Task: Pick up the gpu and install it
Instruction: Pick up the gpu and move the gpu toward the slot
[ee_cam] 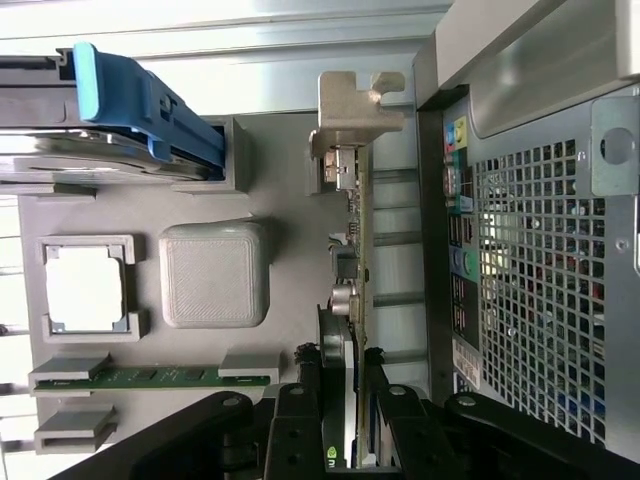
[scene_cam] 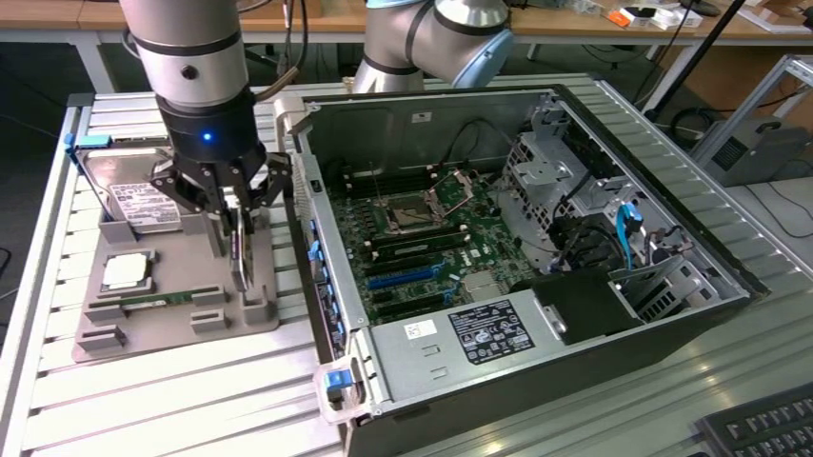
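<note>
Gpu [scene_cam: 240,262] stood on edge over the grey tray [scene_cam: 166,328], left of centre in the exterior view, directly beneath the pincer [scene_cam: 236,224]. Its long axis ran alongside the computer case [scene_cam: 301,181]. The pincer's fingers pinched its top edge.

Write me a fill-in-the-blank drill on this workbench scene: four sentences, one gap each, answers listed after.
1. The gripper is closed on the gpu, which stands on its ____.
2. The computer case beside the gray tray lies with its side ____.
3. The carrier on the hard drive is coloured ____.
4. The memory stick lying in the tray is coloured ____.

Missing words: edge; open; blue; green.
</note>
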Robot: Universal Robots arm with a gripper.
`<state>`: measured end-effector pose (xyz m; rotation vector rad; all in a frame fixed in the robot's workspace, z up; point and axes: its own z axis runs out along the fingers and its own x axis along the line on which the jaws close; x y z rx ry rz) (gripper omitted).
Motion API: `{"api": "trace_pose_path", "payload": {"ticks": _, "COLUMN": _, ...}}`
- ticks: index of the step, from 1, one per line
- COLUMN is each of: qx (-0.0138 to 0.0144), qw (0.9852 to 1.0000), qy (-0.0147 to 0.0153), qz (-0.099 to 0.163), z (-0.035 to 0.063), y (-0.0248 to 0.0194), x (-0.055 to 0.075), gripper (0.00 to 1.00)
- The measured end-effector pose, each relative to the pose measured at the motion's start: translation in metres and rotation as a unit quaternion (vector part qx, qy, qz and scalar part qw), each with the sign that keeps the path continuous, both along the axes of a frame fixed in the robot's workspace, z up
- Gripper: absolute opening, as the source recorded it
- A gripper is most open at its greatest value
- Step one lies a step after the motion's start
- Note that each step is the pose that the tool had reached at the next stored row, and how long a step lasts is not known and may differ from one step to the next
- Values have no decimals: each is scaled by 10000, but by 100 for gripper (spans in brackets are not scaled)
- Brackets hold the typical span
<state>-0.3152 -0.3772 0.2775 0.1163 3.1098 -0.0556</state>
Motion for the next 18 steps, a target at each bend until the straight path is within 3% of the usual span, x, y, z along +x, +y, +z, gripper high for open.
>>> {"api": "trace_pose_path", "payload": {"ticks": 18, "qx": 0, "qw": 10000, "qy": 0, "qz": 0, "z": 63, "y": 0, "x": 0, "gripper": 27}}
